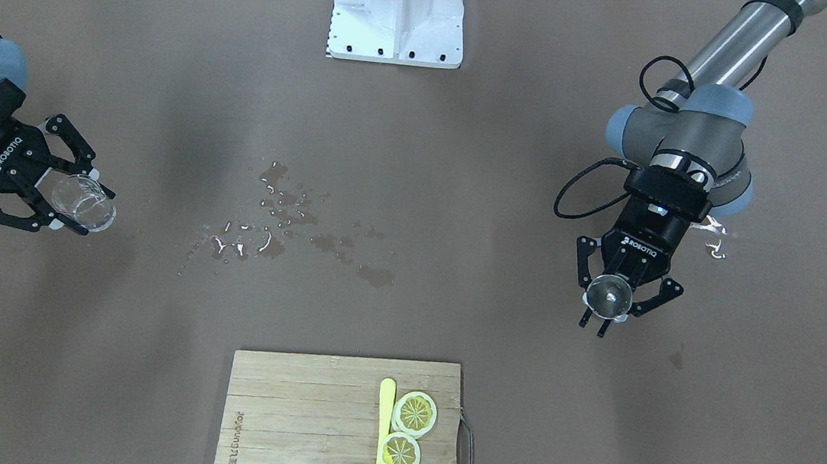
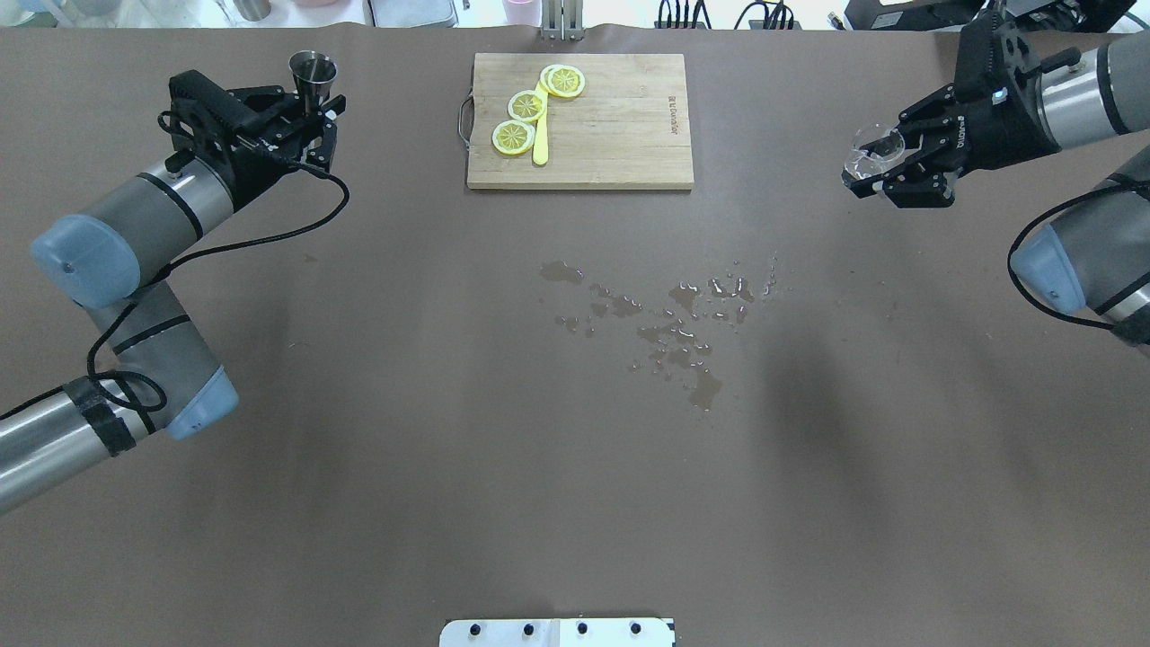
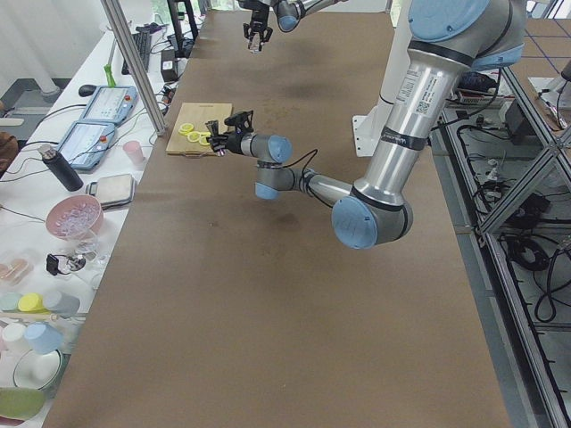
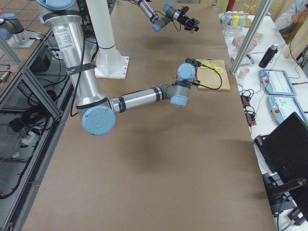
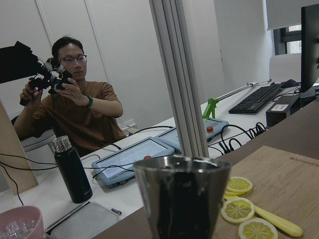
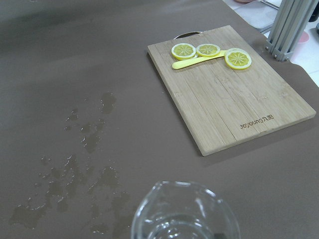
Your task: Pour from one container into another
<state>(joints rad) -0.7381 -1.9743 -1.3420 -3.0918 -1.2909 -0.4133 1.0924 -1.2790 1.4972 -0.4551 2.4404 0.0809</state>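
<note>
Currently both vessels hang over the tabletop (image 1: 422, 148), well apart. Left fingers (image 1: 667, 292) grip the jigger (image 2: 312, 74), upright, off the board's (image 2: 620, 135) handle end. Right fingers (image 1: 73, 139) clamp the glass (image 2: 873, 151) at the opposite side, seemingly tipped toward the middle. Contents: cannot tell. A spill (image 1: 283, 226) lies between them. Judgement: the step is to bring the two together. Set the pouring lip directly above the receiving mouth and close to it before any tilt. Hold the receiver level and rotate slowly. The jigger's mouth looks narrow, so alignment matters most.
</note>
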